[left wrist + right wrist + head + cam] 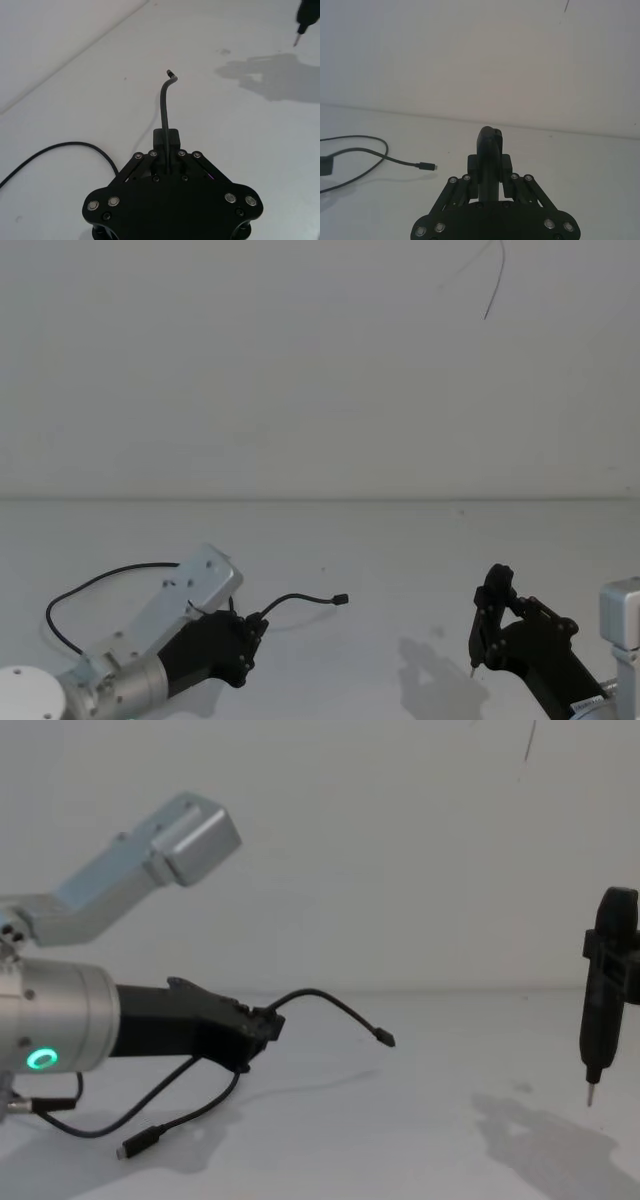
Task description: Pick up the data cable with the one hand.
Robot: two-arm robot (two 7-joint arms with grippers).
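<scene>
One stretch of data cable [163, 112] sits clenched in the left hand [258, 1025], lifted above the counter [430, 1120]; tail end hangs low; pickup judged largely done; right hand [492, 610] idles at right, clenched on pen tool [597, 1010]

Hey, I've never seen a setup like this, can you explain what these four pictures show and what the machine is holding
This is a two-armed robot at a white table. The four pictures come from cameras on its head, each wrist and its chest. Its left gripper is shut on a thin black data cable: one plug sticks out forward in the air, the rest droops below the arm. Its right gripper is shut on a pen-shaped tool with a metal tip, held point down above the table, apart from the cable.
</scene>
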